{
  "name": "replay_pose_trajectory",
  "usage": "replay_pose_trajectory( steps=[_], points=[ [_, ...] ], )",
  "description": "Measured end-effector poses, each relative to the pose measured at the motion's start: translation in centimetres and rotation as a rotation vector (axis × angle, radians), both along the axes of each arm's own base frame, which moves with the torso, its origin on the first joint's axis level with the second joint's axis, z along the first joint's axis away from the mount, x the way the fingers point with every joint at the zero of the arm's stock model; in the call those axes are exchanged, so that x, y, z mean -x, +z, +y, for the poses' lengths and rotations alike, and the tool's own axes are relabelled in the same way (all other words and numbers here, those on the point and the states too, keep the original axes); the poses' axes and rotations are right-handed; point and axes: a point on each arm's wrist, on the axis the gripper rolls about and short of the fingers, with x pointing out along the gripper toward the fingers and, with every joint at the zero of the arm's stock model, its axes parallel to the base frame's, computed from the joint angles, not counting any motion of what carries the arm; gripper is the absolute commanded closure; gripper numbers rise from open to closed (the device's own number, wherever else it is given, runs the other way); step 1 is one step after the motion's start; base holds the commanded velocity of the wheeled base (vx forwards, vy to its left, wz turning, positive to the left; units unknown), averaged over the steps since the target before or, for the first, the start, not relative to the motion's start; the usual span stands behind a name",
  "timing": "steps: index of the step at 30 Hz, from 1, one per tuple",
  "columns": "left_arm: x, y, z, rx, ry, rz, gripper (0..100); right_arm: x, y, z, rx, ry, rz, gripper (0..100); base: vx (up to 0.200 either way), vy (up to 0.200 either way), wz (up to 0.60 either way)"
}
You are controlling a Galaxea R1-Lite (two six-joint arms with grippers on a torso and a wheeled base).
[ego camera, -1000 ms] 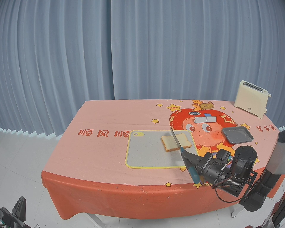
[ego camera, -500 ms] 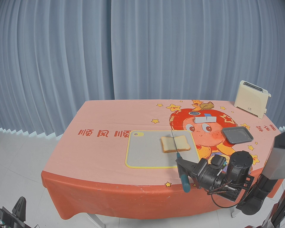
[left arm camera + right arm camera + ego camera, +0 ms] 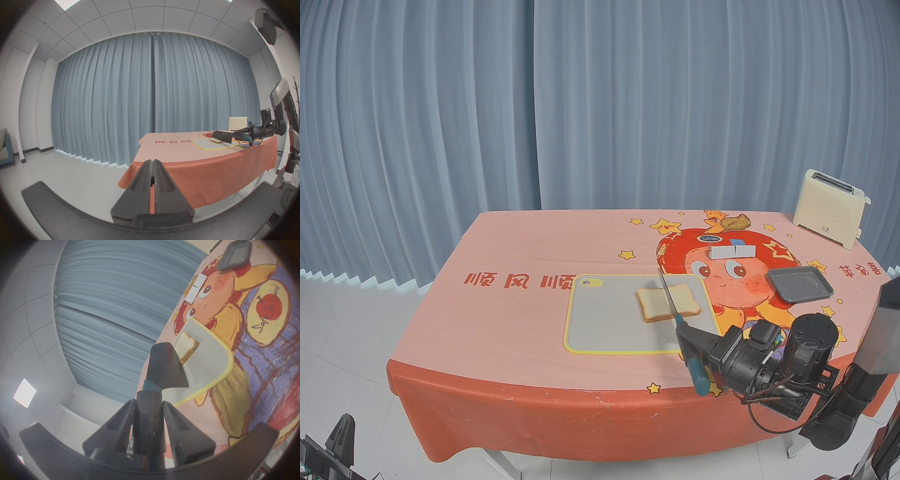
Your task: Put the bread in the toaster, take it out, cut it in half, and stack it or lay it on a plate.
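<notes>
The bread was found uncut on the board, with the knife held over it, clamped in the right gripper. The left gripper was pressed together, empty. Cutting and plating were judged outstanding.

knife | drew back, then forward (across bread)

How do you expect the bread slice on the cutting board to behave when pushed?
The bread looks thin and light, so it would probably slide on the smooth cutting board. Lying flat, it should not roll or tip.
</notes>
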Motion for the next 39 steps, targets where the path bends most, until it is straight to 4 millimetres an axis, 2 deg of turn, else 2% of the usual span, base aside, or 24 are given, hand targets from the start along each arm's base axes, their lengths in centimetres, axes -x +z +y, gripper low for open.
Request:
replay_pose_trajectory(
  steps=[21, 39],
  points=[
    [0.00, 0.00, 0.00, 0.000, 0.000, 0.000, 100, -0.50, -0.01, -0.68, -0.040, 0.004, 0.034, 100, 0.000, 0.000, 0.00],
    [0.00, 0.00, 0.00, 0.000, 0.000, 0.000, 100, 0.28, 0.22, -0.51, -0.048, 0.068, 0.041, 100, 0.000, 0.000, 0.00]
  ],
)
